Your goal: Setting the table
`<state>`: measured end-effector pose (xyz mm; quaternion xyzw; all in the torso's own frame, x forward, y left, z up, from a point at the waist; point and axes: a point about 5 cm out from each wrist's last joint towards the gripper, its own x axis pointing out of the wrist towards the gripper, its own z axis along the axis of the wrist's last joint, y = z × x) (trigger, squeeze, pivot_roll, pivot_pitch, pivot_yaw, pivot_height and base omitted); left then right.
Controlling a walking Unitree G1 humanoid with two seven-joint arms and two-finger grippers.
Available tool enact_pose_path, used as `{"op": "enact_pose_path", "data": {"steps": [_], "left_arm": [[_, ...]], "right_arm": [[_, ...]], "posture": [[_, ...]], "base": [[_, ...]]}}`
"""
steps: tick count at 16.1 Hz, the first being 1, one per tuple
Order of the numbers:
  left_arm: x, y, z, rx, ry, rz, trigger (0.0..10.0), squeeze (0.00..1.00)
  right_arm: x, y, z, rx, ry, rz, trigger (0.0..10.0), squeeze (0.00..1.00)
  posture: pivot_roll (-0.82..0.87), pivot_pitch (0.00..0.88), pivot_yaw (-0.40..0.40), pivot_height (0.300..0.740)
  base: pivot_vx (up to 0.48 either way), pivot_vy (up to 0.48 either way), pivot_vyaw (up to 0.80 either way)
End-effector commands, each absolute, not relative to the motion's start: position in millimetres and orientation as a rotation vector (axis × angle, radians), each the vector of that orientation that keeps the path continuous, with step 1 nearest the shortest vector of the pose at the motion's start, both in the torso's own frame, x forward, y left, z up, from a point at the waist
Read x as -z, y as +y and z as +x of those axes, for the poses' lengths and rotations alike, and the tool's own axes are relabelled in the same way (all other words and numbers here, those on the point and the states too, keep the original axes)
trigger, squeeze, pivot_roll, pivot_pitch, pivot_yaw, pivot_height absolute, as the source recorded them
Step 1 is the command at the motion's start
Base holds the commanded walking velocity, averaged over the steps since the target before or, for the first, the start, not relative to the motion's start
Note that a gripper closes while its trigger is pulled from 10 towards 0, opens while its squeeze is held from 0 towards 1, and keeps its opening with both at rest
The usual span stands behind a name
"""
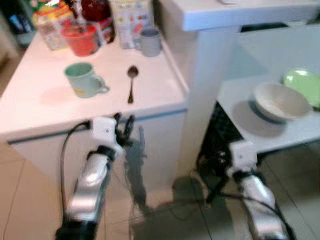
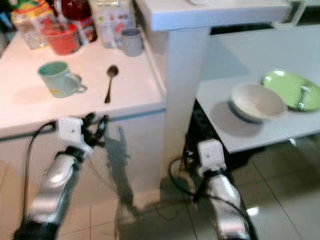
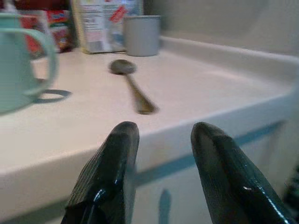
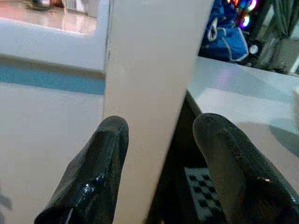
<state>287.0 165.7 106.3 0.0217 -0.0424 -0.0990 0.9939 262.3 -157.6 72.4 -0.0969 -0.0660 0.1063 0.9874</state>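
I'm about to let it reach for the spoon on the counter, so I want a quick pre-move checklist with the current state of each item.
1. Left pincer open and holding nothing: ok, its two fingers stand apart with a gap between them.
2. Left pincer lined up with the spoon: ok, it sits just off the counter edge, roughly in front of the handle.
3. Spoon free to lift: ok, it lies alone, apart from the green mug and grey cup.
4. Left pincer above counter height: ok, it is slightly above the edge.
5. Right pincer out of the way: ok, open, low by the white pillar.
6. Landing spot near the white bowl: ok, bare table beside it.
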Motion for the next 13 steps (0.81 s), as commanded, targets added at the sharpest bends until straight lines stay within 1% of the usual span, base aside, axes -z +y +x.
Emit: {"op": "enact_pose_path", "data": {"steps": [1,6,9,11,13], "left_arm": [[-113.4,153.8,290.9,0.228,-0.116,0.041,10.0,0.0],[-122.2,153.2,298.5,0.241,-0.122,0.047,10.0,0.0],[-120.6,154.4,309.8,0.263,-0.051,0.105,10.0,0.0],[-126.3,158.1,317.5,0.267,-0.044,0.141,10.0,0.0],[-128.1,158.5,319.0,0.273,-0.051,0.141,10.0,0.0]], "right_arm": [[-66.5,-170.5,256.7,-0.179,-0.116,-0.208,10.0,0.0],[-59.2,-171.6,255.3,-0.176,-0.111,-0.207,10.0,0.0],[-57.0,-171.5,255.7,-0.175,-0.113,-0.205,10.0,0.0],[-55.6,-170.8,255.8,-0.172,-0.115,-0.201,10.0,0.0],[-54.4,-170.6,255.6,-0.169,-0.117,-0.198,10.0,0.0]], "posture": [[0.03,0.0,0.039,0.74],[0.02,0.0,0.045,0.74],[0.02,0.0,0.051,0.74],[0.02,0.0,0.056,0.74],[0.02,0.0,0.06,0.74]], "base": [[0.0,0.0,0.0],[0.0,0.0,0.0],[0.0,0.0,0.0],[0.0,0.0,0.0],[0.403,0.261,0.0]]}}
